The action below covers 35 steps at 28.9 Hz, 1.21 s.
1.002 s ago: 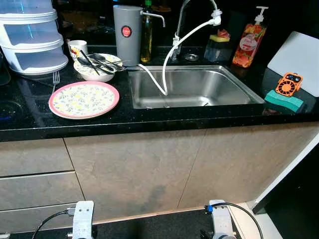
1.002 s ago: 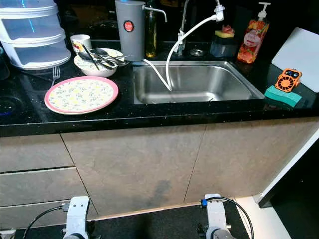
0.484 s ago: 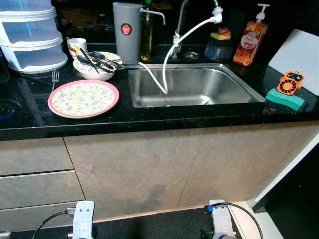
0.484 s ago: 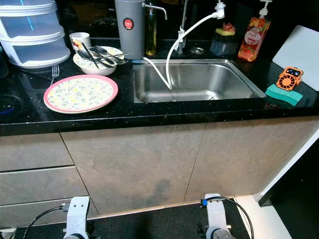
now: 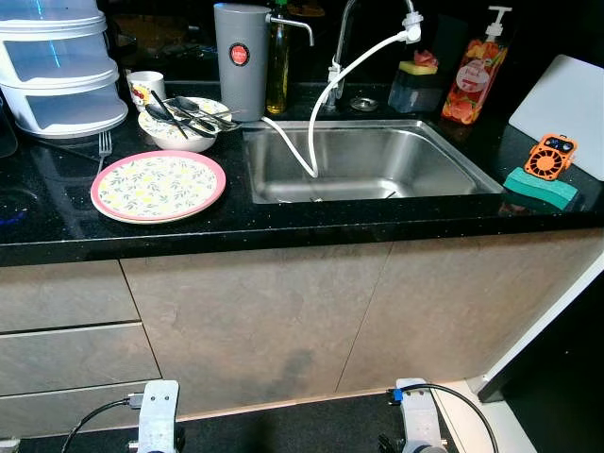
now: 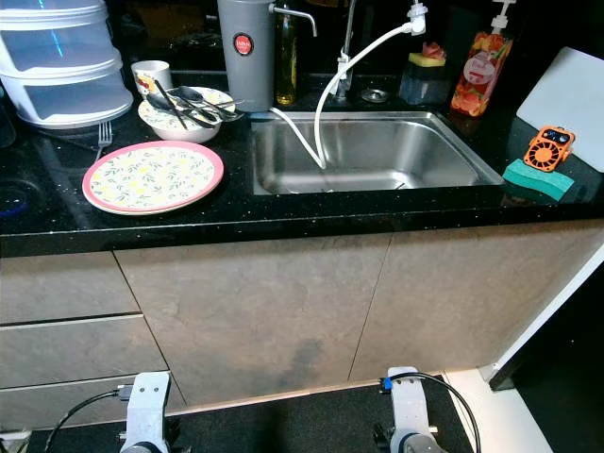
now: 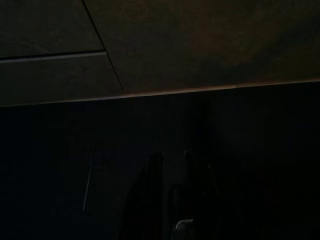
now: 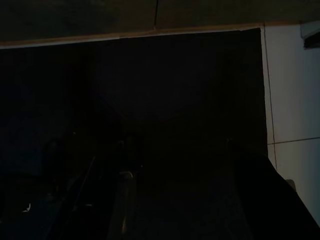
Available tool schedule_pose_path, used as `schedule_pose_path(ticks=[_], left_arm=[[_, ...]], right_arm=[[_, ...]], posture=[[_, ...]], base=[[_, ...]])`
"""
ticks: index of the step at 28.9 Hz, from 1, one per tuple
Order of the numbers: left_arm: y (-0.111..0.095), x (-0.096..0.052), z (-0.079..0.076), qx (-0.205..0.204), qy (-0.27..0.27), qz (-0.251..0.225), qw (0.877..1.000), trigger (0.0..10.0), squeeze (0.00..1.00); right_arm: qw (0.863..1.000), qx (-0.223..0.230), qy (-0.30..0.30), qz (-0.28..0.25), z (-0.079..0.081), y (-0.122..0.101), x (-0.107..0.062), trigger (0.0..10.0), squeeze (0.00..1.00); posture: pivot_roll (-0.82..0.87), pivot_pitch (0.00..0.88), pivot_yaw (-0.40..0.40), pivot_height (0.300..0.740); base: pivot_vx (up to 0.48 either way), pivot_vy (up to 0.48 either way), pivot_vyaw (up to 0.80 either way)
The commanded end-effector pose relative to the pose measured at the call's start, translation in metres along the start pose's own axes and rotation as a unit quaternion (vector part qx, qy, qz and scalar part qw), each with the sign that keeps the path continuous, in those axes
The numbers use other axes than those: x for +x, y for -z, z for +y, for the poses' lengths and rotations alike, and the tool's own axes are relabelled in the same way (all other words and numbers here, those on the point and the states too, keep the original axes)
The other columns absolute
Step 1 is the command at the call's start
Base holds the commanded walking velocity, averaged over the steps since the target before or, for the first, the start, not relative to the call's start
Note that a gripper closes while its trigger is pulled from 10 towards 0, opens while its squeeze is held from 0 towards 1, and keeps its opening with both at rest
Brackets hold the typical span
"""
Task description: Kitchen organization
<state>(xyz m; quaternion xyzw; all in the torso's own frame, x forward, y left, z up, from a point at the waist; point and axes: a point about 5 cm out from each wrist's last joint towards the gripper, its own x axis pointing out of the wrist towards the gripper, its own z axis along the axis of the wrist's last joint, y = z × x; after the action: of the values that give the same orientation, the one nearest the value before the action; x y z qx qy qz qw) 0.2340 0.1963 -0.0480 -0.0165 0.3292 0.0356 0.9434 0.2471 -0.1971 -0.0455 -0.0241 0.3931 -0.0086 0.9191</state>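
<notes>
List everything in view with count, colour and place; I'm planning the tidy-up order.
plate: 1, pink-rimmed floral, counter left of sink
bowl: 1, white, holding cutlery, behind plate
fork: 1, silver, on the counter beside plate
mug: 1, white, behind bowl
stacked containers: 1, white, far left
sink: 1, steel, centre
hose: 1, white, from tap into sink
soap bottle: 1, orange, behind sink
sponge: 1, green, right counter
left arm, right arm: silver, hanging low
</notes>
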Motion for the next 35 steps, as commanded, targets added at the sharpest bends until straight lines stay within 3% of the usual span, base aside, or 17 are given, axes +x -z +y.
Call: schedule_pose_path(ticks=[1, 16, 35], left_arm=[[0.0072, -0.0019, -0.0042, -0.005, 0.004, 0.008, 1.000, 10.0, 0.00], [0.0087, -0.0018, -0.0106, 0.009, 0.018, 0.012, 1.000, 10.0, 0.00], [0.0096, -0.0032, -0.0029, 0.016, 0.013, 0.010, 1.000, 10.0, 0.00]], right_arm=[[1.000, -0.003, 0.003, 0.012, -0.0032, 0.0042, -0.0007, 10.0, 0.00], [1.000, -0.007, 0.002, 0.016, -0.0033, 0.0071, -0.0012, 10.0, 0.00], [1.000, -0.004, -0.001, 0.017, 0.0004, 0.0091, -0.0012, 10.0, 0.00]], posture=[[0.01, 0.115, -0.056, 0.740], [-0.01, 0.099, -0.048, 0.740], [0.01, 0.079, -0.038, 0.740]], base=[[0.000, 0.000, 0.00], [0.000, 0.000, 0.00], [0.000, 0.000, 0.00]])
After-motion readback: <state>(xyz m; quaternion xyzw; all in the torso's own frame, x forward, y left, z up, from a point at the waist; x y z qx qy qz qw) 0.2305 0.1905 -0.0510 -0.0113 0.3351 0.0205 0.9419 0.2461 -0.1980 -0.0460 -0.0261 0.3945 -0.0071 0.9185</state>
